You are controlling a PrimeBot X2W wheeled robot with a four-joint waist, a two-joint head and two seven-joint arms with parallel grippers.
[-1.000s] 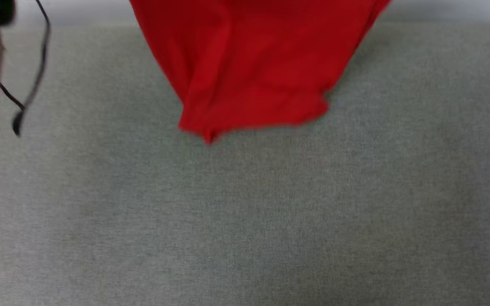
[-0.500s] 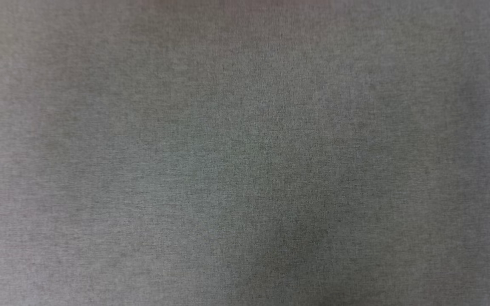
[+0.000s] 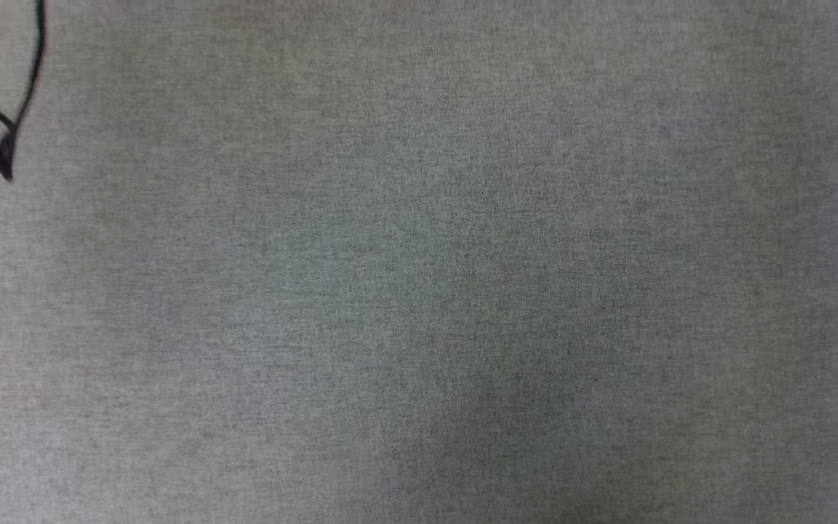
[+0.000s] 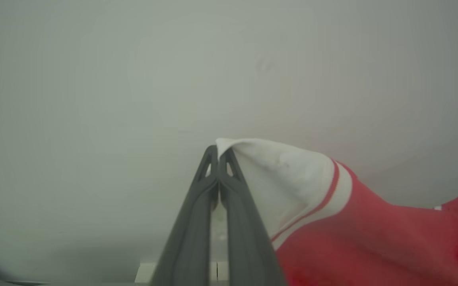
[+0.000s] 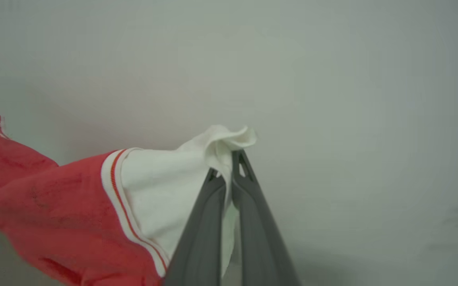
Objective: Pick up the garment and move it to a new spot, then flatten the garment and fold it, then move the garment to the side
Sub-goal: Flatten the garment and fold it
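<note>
At the bottom edge of the left wrist view, the left gripper (image 4: 218, 153) is pointing toward 12 o'clock with its 2 dark fingers pressed together. It is pinching the very edge of a white sleeve (image 4: 284, 174). From that pinch the garment (image 4: 372, 238) is draping away toward 4 o'clock, the white cloth giving way to striped trim (image 4: 334, 186) and then to the red body.

In the right wrist view the right gripper (image 5: 225, 163) is mirroring this. Its 2 fingers are clamping a bunched fold of the other white sleeve (image 5: 161, 186), and the red cloth is sagging off toward 8 o'clock. So the shirt is hanging by its sleeve ends between the 2 arms; whether its hem is touching anything, I cannot tell.

Farther out, under the head camera, a grey surface (image 3: 419, 291) is lying flat, with a dark cable (image 3: 26, 80) dangling at 10 o'clock.

The cloth is looking light, thin and limp. I am judging that it will sag, swing and crease freely rather than keep any shape. Each bite is taking only a little fabric at a sleeve edge, so a sharp pull is likely risking a slip. Holds nearer the shoulder seams would probably be spreading it flatter for the fold.
</note>
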